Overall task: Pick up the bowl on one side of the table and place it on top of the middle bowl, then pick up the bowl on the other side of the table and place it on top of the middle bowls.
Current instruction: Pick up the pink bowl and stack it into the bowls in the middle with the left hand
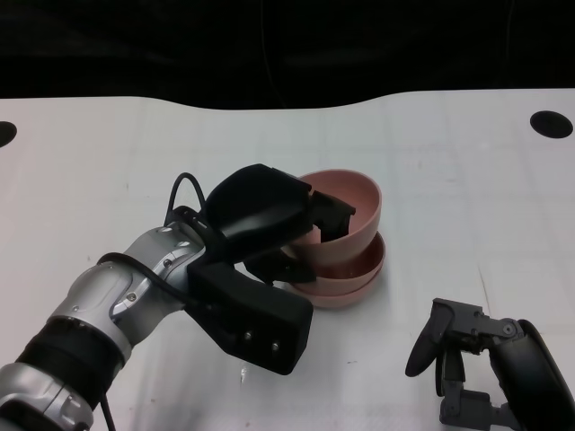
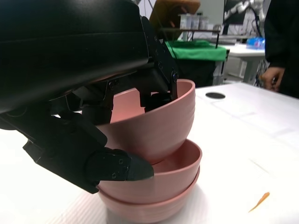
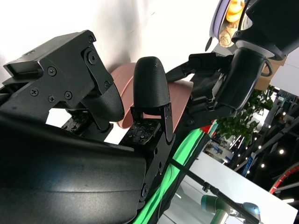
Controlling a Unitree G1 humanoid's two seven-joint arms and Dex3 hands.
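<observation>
Pink plastic bowls stand in a stack near the middle of the white table (image 1: 449,180). The two lower bowls (image 1: 346,283) sit nested one inside the other, flat on the table. The top bowl (image 1: 355,211) is tilted, its opening turned partly toward the left, and it rests inside the bowl under it without being level.

The left hand (image 1: 269,247) comes in from the near left and holds this top bowl by its left rim. Some fingers (image 2: 156,91) reach over the rim into the bowl, and the thumb (image 2: 119,168) lies under its outer wall, close to the rim of the lower bowls. So this hand is clamped on the top bowl.

The right hand (image 1: 490,364) hovers above the table at the near right, well apart from the stack. It holds nothing and its fingers are nearly closed.

A small orange scrap (image 2: 259,201) lies on the table beside the stack. A round black hole (image 1: 551,124) is in the table at the far right, and a part of another one (image 1: 4,135) shows at the far left edge. In the left wrist view a person (image 2: 280,42) in dark clothes stands beside the table.
</observation>
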